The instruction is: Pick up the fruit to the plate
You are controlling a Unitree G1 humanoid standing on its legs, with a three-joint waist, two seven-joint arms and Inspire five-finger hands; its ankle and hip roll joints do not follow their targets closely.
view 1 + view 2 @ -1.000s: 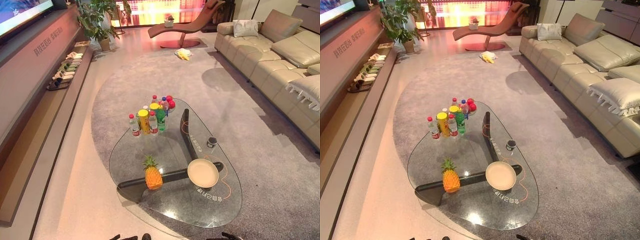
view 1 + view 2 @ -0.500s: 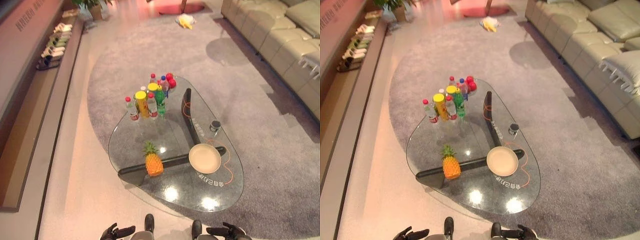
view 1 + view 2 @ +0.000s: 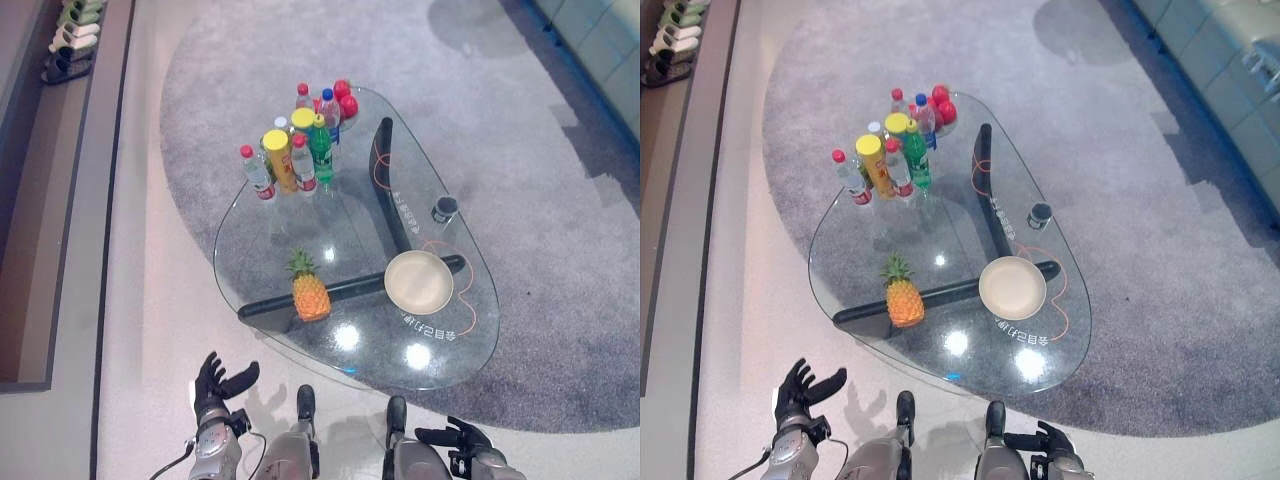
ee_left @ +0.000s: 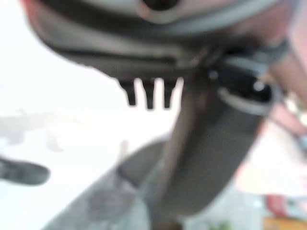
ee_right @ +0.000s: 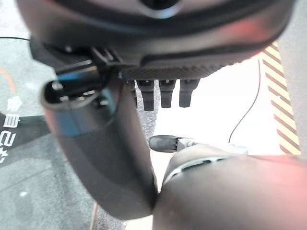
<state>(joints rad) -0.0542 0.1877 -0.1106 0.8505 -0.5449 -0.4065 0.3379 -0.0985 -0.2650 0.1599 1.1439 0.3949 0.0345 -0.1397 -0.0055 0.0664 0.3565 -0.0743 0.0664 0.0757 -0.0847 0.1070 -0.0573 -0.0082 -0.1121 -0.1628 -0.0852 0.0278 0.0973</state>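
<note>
A pineapple [image 3: 309, 292] lies on its side on the glass coffee table [image 3: 270, 225], near its front left. A round cream plate [image 3: 418, 282] lies empty on the table to the pineapple's right. Red fruit [image 3: 345, 97] sits in a pile at the table's far end. My left hand [image 3: 216, 383] hangs low over the floor before the table, fingers spread and holding nothing. My right hand [image 3: 455, 438] is low at the front right, fingers relaxed and holding nothing. Both hands are well short of the table.
Several bottles and a yellow can [image 3: 290, 155] cluster at the table's far left. A small dark cup [image 3: 444, 209] stands near the right edge. A grey rug [image 3: 520, 180] lies under the table. Slippers [image 3: 70, 25] line a low ledge at far left.
The camera has tilted down and come closer, so most of the sofa and the far room have left the picture. My left hand has risen with its fingers spread.
</note>
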